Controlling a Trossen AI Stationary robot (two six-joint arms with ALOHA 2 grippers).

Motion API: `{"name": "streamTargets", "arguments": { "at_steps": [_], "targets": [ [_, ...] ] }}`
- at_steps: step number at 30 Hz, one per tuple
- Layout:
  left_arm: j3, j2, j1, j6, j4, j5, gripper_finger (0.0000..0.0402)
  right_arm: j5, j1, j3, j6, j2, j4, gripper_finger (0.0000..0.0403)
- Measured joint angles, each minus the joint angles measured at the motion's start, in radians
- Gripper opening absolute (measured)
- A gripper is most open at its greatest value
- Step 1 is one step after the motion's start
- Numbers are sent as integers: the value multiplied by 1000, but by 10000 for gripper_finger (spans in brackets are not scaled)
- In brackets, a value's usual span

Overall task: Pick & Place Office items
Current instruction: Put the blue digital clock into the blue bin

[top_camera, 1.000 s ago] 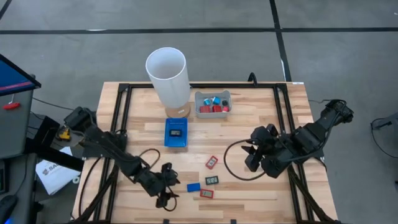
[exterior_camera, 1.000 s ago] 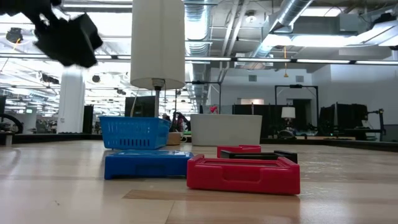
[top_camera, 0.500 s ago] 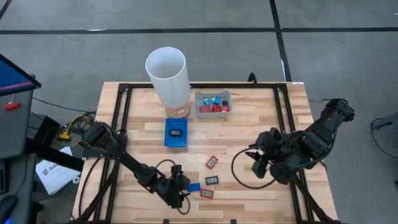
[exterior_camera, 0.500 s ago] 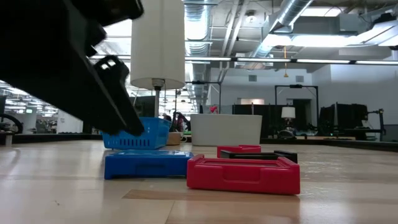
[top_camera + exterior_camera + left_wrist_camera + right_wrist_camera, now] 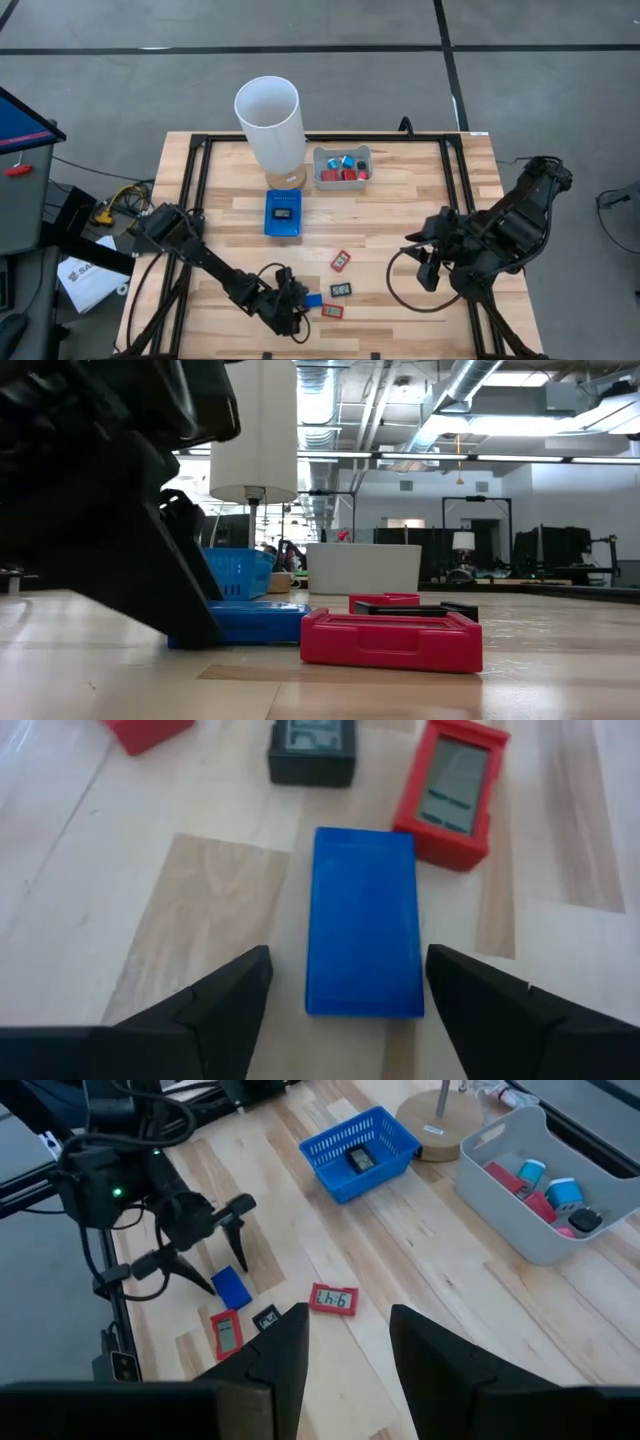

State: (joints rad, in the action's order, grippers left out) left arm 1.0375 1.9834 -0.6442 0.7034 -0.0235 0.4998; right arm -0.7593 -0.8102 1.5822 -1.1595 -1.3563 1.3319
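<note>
Fingers of the left gripper (image 5: 345,990) stand spread, straddling a small flat blue plastic rectangle (image 5: 362,920) lying on the pale wooden table (image 5: 130,870) near its front edge. It looks light, stiff and smooth; pinching its long sides suits. Right gripper (image 5: 345,1345) waits part-open, empty.

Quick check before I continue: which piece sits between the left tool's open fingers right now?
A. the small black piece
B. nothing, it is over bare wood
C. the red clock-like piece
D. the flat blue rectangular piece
D. In the left wrist view the flat blue piece lies on the table between the spread fingers of the left tool, with the red piece and the black piece farther ahead.
</note>
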Motion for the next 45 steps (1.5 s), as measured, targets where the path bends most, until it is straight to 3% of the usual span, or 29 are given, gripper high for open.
{"name": "streamTargets", "arguments": {
  "at_steps": [8,14,19,27,33,39,45],
  "targets": [
    [-2,-19,46,85,-10,-10,148,-5,-2,0,0,0,-1,136],
    [-4,-130,112,10,-25,99,148,-29,-2,0,4,0,-2,136],
    [-10,-295,204,-112,-185,148,148,-54,11,0,8,0,-2,136],
    [-129,-631,345,-165,-524,76,151,-84,43,0,-3,0,-2,136],
    [-265,-785,425,-77,-513,-66,151,-133,65,0,-51,0,-1,136],
    [-370,-796,486,-12,-364,-152,152,-141,88,0,-73,0,-8,136],
    [-422,-788,528,-18,-333,-141,155,-143,124,0,-95,0,-8,136]
  ]
}}
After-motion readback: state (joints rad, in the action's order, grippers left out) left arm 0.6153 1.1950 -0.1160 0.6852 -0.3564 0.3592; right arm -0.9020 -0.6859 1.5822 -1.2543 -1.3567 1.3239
